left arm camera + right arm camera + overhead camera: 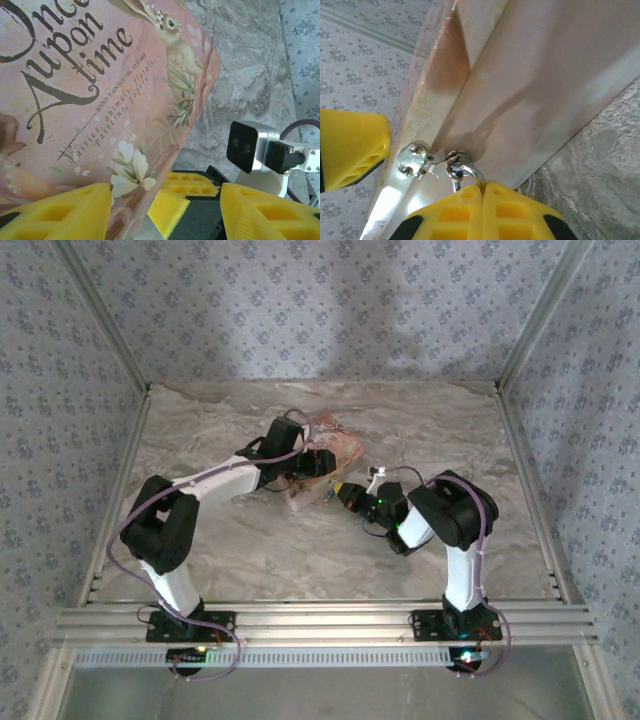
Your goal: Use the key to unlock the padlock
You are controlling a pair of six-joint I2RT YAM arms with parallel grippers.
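Note:
My right gripper (482,186) is shut on the padlock's silvery shackle (470,172), and the pads hide its blue body. The shackle passes through a metal ring on the small hasp (412,159) at the edge of the pink picture-printed box (535,90). I cannot make out the key. The box (90,100) lies flat on the table. My left gripper (165,192) is open around its corner, and the box lies by the left finger (60,210). From above, the left gripper (322,468) and the right gripper (345,495) meet at the box (335,445).
The marbled tabletop (300,550) is walled by patterned panels on three sides. The right arm's wrist camera (250,145) hangs close in front of my left gripper, and one left finger (350,145) shows at the left of the right wrist view.

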